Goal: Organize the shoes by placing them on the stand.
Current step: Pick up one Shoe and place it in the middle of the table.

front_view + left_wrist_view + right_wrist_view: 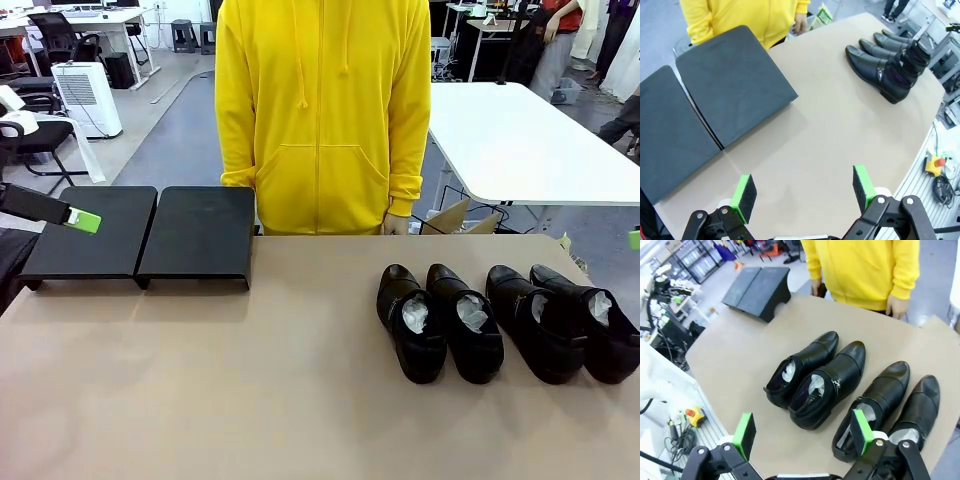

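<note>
Four glossy black shoes stand side by side on the right of the tan table, white paper inside them. The stand is two low black platforms side by side at the far left. My left gripper hangs open and empty above the table's left, the stand ahead of it and the shoes farther off. My right gripper is open and empty above the shoes, with the stand far beyond.
A person in a yellow hoodie stands at the table's far edge, hands down at the sides. Bare tan tabletop lies between stand and shoes. An emergency-stop button sits below the table's edge. A white table stands behind.
</note>
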`<control>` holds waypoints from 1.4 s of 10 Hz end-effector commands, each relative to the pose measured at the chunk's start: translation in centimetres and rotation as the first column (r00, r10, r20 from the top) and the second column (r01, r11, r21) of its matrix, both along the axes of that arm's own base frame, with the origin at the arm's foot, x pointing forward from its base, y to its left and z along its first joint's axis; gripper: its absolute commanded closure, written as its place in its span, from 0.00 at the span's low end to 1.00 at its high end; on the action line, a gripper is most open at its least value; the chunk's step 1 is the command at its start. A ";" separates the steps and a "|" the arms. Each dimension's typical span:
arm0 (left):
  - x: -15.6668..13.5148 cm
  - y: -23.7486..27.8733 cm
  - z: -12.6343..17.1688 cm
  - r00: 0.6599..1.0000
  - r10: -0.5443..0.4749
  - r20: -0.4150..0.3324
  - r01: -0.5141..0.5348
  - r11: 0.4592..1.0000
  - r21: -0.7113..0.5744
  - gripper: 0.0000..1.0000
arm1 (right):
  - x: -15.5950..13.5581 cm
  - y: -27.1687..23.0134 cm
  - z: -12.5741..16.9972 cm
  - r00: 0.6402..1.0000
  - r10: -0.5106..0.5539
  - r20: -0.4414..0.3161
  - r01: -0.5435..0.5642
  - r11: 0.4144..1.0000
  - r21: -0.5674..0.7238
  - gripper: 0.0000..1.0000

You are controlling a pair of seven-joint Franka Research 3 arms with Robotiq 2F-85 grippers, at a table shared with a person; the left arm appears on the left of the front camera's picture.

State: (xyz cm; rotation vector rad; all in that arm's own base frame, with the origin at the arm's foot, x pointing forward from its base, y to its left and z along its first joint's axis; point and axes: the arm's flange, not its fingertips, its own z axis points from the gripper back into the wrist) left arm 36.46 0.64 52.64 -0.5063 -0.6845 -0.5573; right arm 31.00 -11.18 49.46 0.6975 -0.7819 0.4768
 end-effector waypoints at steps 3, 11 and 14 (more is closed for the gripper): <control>-0.5 1.2 -0.6 0.999 0.043 0.007 -0.043 0.999 0.023 0.00 | -1.2 1.8 -1.9 1.000 0.011 0.004 -0.011 1.000 0.019 0.00; 0.0 1.4 -0.2 0.999 0.048 -0.006 -0.048 0.999 0.008 0.00 | -0.3 0.1 -0.3 1.000 0.029 0.000 -0.029 0.999 0.032 0.00; 0.0 1.4 -0.2 0.999 0.048 -0.006 -0.048 0.999 0.008 0.00 | -0.3 0.1 -0.3 1.000 0.029 0.000 -0.029 0.999 0.032 0.00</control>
